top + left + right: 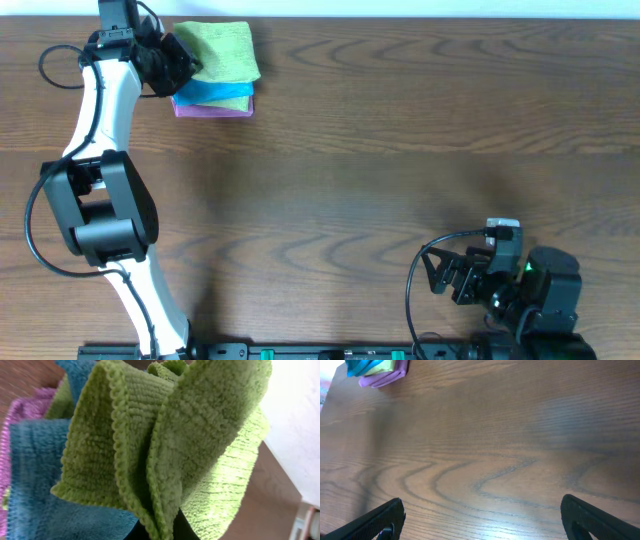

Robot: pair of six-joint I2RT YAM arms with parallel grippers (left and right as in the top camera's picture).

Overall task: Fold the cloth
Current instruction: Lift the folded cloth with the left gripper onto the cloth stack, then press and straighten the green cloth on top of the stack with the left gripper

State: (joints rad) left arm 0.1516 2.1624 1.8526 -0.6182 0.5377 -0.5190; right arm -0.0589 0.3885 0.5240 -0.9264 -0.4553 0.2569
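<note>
A folded green cloth (222,48) lies on top of a blue cloth (222,92) and a purple cloth (210,109) at the table's far left. My left gripper (178,62) sits at the stack's left edge, shut on the green cloth. In the left wrist view the green cloth's (165,445) bunched edges rise from between the fingers (167,530), with the blue cloth (35,460) and purple cloth (20,410) under it. My right gripper (455,275) is open and empty near the front right; its fingers (482,515) hover over bare wood. The stack shows small in the right wrist view (377,370).
The wooden table (400,150) spreads between the two arms. The left arm (100,180) runs along the left side. A black rail (300,351) runs along the front edge.
</note>
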